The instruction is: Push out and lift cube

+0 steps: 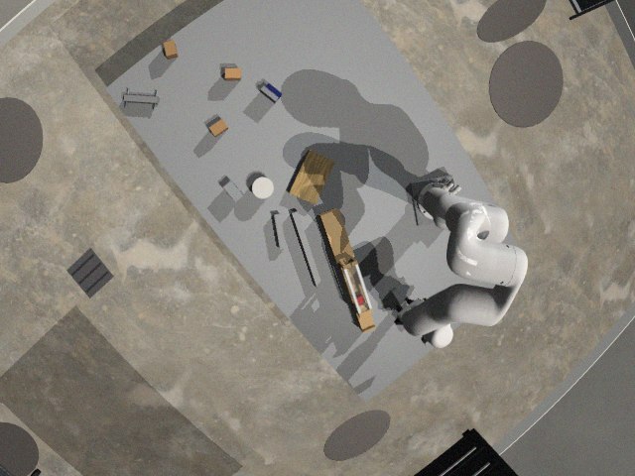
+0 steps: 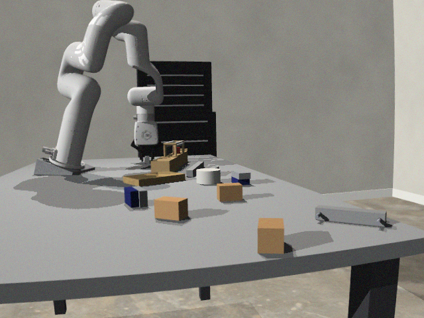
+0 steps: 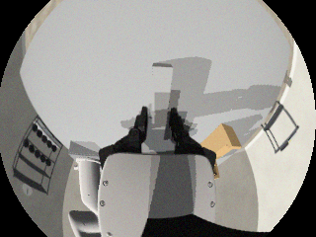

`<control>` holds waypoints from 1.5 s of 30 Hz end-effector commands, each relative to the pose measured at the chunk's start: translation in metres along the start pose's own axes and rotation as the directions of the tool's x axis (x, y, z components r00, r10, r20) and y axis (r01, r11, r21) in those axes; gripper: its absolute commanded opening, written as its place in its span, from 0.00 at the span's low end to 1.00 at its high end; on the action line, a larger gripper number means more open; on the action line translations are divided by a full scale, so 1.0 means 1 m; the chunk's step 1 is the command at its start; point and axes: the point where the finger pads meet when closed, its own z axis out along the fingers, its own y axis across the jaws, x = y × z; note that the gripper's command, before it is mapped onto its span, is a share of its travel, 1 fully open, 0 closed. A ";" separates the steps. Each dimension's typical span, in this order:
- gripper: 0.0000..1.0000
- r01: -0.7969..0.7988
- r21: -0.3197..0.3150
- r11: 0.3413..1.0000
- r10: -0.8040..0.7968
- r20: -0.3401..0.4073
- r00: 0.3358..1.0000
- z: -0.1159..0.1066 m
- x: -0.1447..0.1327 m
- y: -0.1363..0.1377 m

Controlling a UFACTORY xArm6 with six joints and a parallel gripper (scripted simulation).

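Observation:
The channel is a long wooden trough with clear side walls, lying on the grey table. The red cube sits inside it near the end with a short wooden ledge. The other end joins a long wooden ramp. My gripper is down near the table top, just beside the channel at the cube's level and outside its walls. Its fingers are partly open. A small grey piece shows low by the fingertips in the exterior view; I cannot tell if they touch it. In the wrist view the channel's tan end lies to the right.
A wooden slab, a white cylinder, a long dark rod and a short one lie left of the channel. Tan cubes, blue-grey blocks and a grey bar lie farther off.

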 end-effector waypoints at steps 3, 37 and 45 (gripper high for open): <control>0.38 -0.001 -0.003 1.000 0.001 -0.003 1.000 0.000 0.001 0.001; 0.00 -0.001 -0.003 1.000 0.001 -0.003 1.000 0.000 0.001 0.001; 0.00 -0.001 -0.003 1.000 0.001 -0.003 1.000 -0.002 0.001 0.001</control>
